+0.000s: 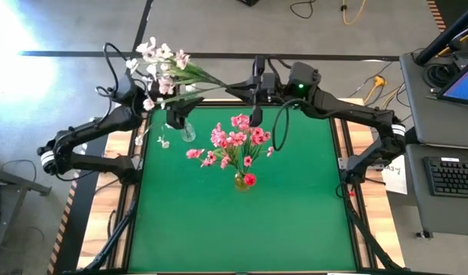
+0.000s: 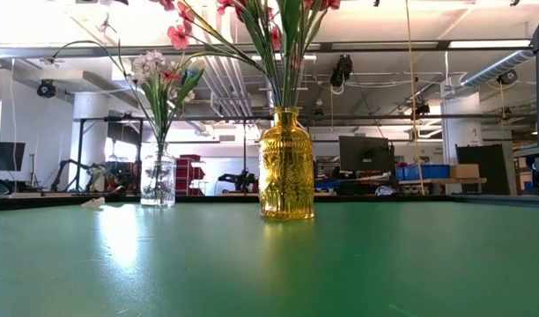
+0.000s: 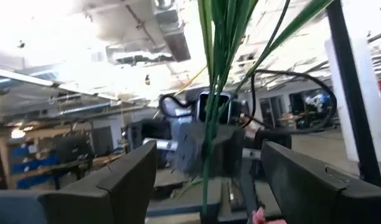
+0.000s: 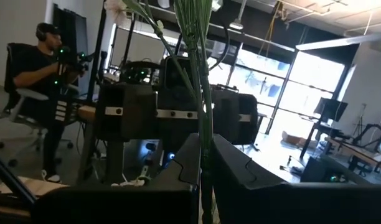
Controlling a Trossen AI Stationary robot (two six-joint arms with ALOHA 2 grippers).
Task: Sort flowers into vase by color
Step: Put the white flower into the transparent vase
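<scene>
The right gripper (image 4: 203, 168) is pinched shut on green stems (image 4: 200, 74) at the table's (image 1: 242, 229) far edge. Facing it, the left gripper (image 3: 206, 171) stands spread open around the same stems, beside the clear vase (image 1: 187, 131) of pale flowers (image 1: 159, 61). The pink flowers (image 1: 238, 141) fill the amber vase (image 2: 286, 167) mid-table. Some writing is visible on a white card by the table's right edge.

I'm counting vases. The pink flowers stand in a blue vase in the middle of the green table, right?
Not blue: the vase holding the pink flowers is yellow glass, as the low view shows. It does stand mid-table on the green table.
</scene>
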